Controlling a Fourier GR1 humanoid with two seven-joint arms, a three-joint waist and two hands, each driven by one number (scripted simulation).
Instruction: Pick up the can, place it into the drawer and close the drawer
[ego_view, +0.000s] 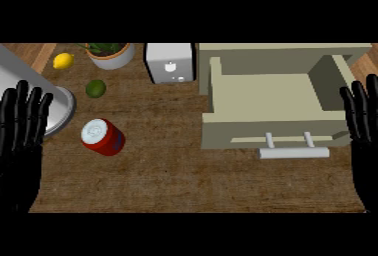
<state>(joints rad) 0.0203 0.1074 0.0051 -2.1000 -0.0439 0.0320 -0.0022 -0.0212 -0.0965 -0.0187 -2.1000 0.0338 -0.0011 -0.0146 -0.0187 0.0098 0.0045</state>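
Since the can (102, 136) sits untouched, step: the pick-up, by my read, not yet begun.
Can: red with a pale top, on the counter (184, 185), apart from everything; upright or leaning, I can't tell.
Left hand (22, 120): left of the can, fingers straight up, slightly spread, holding nothing. It's resting.
Right hand (362, 120): far right of the can, beyond the drawer (266, 95), fingers straight and close together, holding nothing.
Drawer: right of the can, pulled open, nothing seen inside; handle (293, 152) on its near front.
Tall cylinder (65, 107): grey, up and left of the can, near it.
Lime (96, 88): beyond the can, apart from it.
Best hand: the left, I'd say, since it's nearer.
Approach: come in from the can's left and curl fingers and thumb round its side wall.
Carry: lift before crossing right, to clear the drawer's front wall.
Risk: a glancing touch could tip or roll the can, and the tall cylinder crowds the left hand's path.
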